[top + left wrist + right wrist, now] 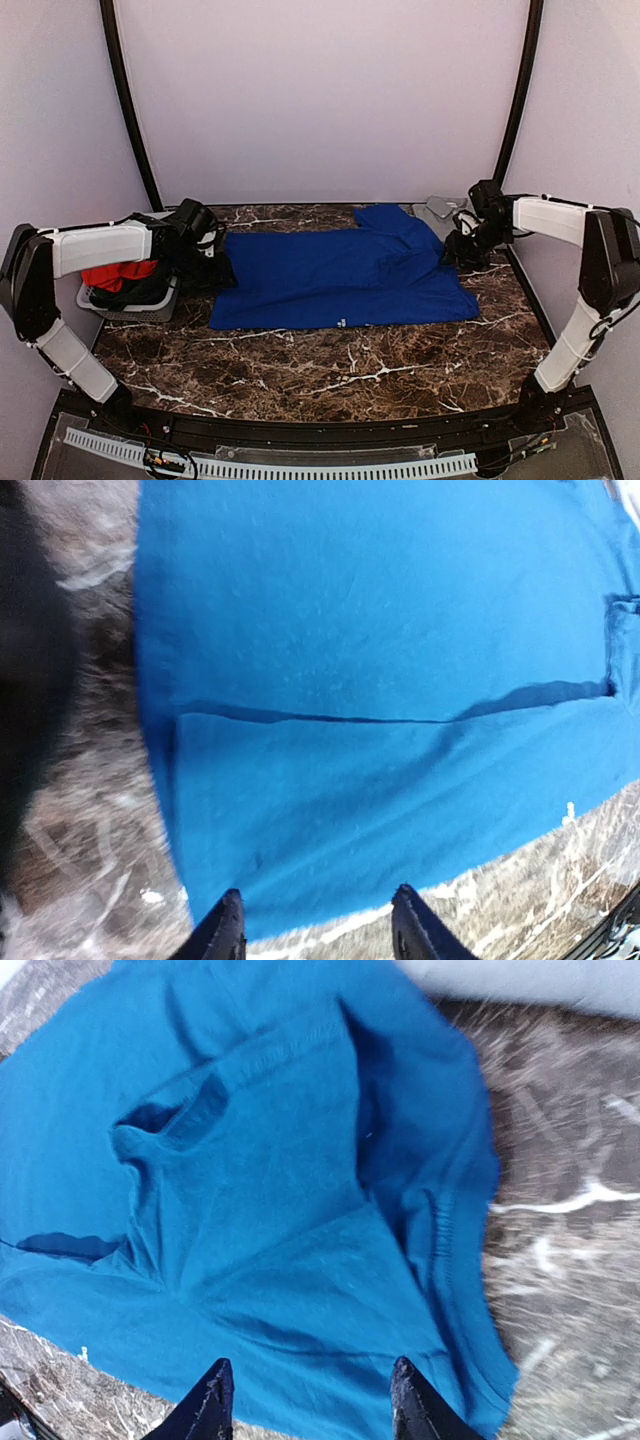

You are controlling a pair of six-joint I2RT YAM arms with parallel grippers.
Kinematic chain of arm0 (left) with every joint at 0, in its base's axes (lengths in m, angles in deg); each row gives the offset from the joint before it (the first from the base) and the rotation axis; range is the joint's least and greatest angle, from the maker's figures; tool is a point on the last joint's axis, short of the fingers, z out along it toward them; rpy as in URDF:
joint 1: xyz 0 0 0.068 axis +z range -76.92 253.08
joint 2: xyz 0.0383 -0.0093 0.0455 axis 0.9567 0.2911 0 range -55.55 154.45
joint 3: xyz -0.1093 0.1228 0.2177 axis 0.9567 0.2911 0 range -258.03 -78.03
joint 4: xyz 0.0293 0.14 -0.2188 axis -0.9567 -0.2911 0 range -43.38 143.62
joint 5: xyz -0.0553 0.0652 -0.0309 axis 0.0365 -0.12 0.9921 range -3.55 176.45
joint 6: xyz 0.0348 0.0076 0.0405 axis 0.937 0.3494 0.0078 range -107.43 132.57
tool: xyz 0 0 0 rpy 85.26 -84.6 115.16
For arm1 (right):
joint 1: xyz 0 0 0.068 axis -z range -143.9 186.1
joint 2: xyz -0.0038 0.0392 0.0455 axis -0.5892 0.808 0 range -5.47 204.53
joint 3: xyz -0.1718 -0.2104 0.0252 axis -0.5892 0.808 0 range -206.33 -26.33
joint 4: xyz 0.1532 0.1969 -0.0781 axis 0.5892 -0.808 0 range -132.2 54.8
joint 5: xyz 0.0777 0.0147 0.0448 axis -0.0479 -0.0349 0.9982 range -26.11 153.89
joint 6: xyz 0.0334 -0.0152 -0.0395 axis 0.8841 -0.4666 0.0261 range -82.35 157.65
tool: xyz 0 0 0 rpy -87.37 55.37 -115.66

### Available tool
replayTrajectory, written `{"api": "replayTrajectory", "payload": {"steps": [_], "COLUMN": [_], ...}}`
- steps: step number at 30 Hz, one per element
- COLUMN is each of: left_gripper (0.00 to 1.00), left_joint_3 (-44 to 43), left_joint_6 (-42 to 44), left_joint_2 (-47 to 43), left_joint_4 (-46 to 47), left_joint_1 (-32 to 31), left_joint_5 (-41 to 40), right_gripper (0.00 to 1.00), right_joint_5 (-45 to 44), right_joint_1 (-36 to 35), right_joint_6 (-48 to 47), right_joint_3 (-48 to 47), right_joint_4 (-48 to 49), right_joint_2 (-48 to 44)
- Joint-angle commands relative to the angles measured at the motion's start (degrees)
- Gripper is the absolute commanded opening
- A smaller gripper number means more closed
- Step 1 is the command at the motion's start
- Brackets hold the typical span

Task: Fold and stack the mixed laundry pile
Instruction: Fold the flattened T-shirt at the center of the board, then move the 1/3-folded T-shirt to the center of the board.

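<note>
— So, where lay the blue T-shirt (pixel 345 280)?
— Flat on the surface (pixel 300 370). Left pincer (pixel 318 905) at its 9 o'clock, right pincer (pixel 311 1375) at 3, both apart, empty. They needed to pinch matching edges evenly, I judged.

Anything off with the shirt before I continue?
The shirt lies mostly flat, but its right end is rumpled: a flap sticks out toward the back edge and creases bunch there, so the outline is uneven. Nothing else stands out.
</note>
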Motion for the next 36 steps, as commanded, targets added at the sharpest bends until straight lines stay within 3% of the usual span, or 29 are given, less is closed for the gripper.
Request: {"api": "replayTrajectory", "payload": {"steps": [1, 6, 12, 24, 30, 36], "left_gripper": [0.46, 0.43, 0.42, 0.42, 0.45, 0.47], "left_joint_3": [-1.01, 0.67, 8.61, 19.83, 24.22, 19.95], "left_joint_6": [-0.31, -2.14, -6.33, -16.26, -20.35, -17.76], "left_joint_2": [6.38, 11.06, 8.59, -3.83, -11.72, -13.50], "left_joint_4": [4.75, 5.31, 5.33, 0.39, -6.36, -7.94], "left_joint_1": [-1.02, -3.03, -4.64, -13.93, -15.47, -15.48], "left_joint_5": [4.33, 3.40, 3.38, 3.19, -0.08, -3.66], "right_gripper": [0.49, 0.48, 0.50, 0.56, 0.59, 0.55], "right_joint_5": [5.71, 5.79, 8.82, 7.15, 2.83, 6.90], "right_joint_1": [-1.53, -1.62, -2.10, -7.25, -7.68, -7.68], "right_joint_6": [-0.17, 2.02, 8.04, 19.37, 24.15, 20.69], "right_joint_3": [1.10, 6.72, 16.18, 31.17, 31.66, 29.25], "right_joint_4": [3.88, 5.18, 6.71, -0.65, -9.04, -4.45], "right_joint_2": [6.31, 7.41, 2.43, -19.40, -30.40, -29.58]}}
